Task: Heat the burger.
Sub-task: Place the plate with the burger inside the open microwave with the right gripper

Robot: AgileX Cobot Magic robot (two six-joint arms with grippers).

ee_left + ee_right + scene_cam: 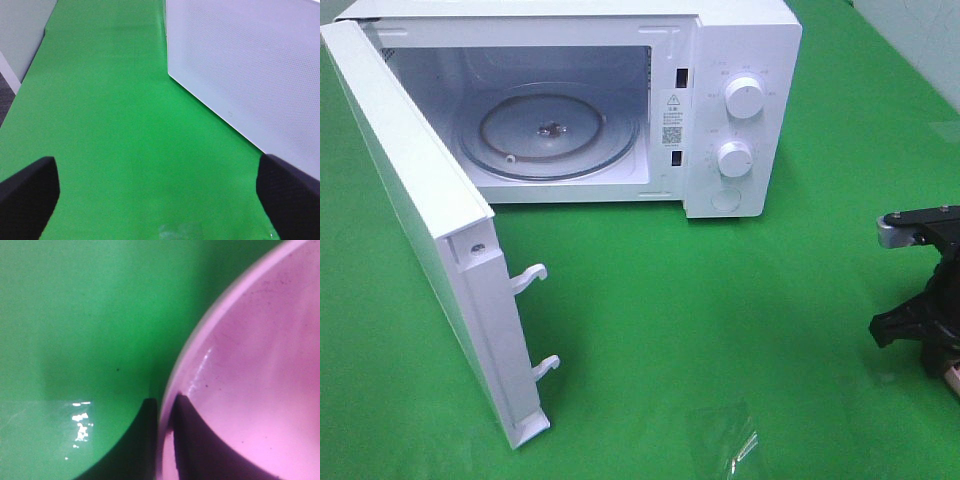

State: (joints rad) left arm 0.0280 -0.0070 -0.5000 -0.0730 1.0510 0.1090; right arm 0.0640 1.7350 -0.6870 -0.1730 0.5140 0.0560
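Clamped narrow on plate (260,365) rim with right pincer (164,405) — lift level, slowly, toward open microwave (740,50) well apart; burger unseen. Wide at left pincer (155,195).

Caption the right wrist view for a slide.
The right gripper pinches the pink plate's rim on the green cloth.

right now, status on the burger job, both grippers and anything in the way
Left gripper open over green cloth. Right gripper pinching the pink plate rim. Burger not in view. The microwave stands open, turntable empty, nothing blocking it.
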